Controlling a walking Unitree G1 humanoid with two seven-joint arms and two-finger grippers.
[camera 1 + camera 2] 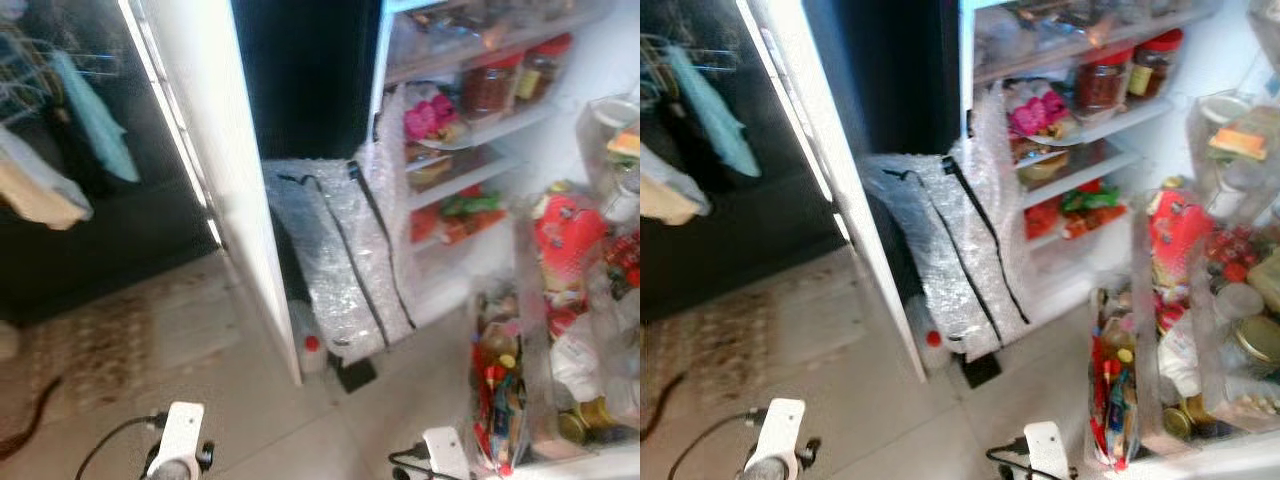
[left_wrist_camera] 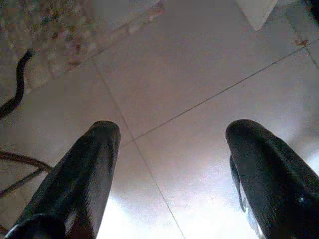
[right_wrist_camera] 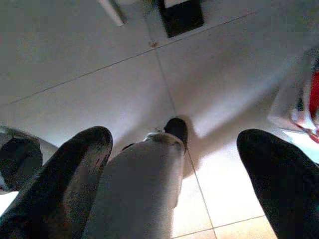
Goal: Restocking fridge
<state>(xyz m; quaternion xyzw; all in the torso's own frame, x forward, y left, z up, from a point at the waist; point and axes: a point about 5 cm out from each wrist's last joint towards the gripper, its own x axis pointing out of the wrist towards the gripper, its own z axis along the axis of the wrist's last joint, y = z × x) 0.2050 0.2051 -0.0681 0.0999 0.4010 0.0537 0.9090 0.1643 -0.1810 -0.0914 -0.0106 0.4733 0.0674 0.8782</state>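
fridge (image 1: pixel 470 150) open, shelves and door full.
left gripper (image 2: pixel 169 134) and right gripper (image 3: pixel 172 142) both spread, empty, over tiled floor (image 2: pixel 189 64).

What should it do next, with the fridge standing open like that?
Probably step closer to the open white fridge. Both arms hang low over the pale tiled floor, the left end effector and right end effector open and empty, so the crowded shelves look out of reach.

Both head eyes look forward and down from standing height at the open fridge (image 1: pixel 470 150) and tiled floor (image 1: pixel 250 420), sharing nearly the same scene; each wrist camera faces down at a slant, close above that floor.
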